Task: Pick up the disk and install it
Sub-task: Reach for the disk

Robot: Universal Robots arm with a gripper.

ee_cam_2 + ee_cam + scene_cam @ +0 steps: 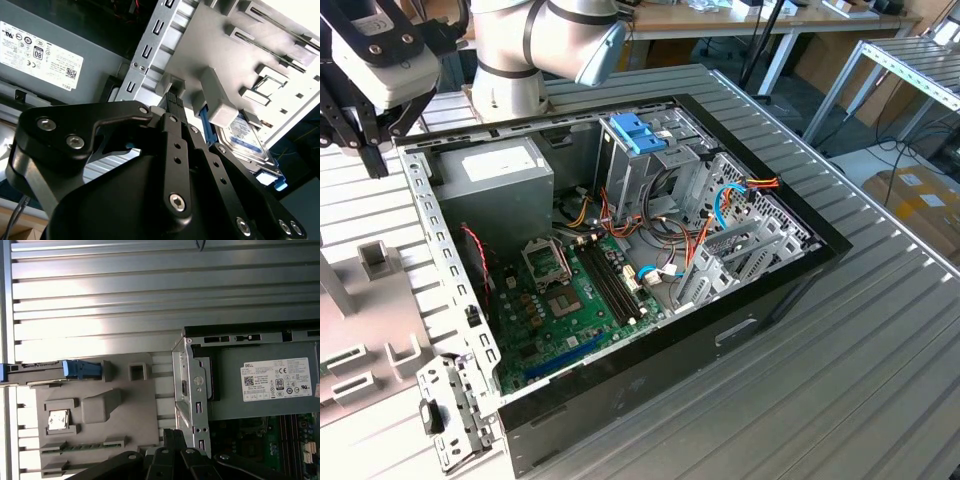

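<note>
arm (pixel 535 40): silver-grey cylindrical joints, black seam ring | end cap (pixel 604 52): pale blue, round, at the joint's 4 o'clock | wrist housing (pixel 382 62): white, boxy, black bracket at its 12 o'clock | gripper (pixel 175 100): matte black plate links, rounded edges, noted in both wrist views | screws (pixel 177 202): bright socket-head, at link pivots

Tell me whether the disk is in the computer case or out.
Out: the disk stands on edge in the grey holder beside the case.
</note>
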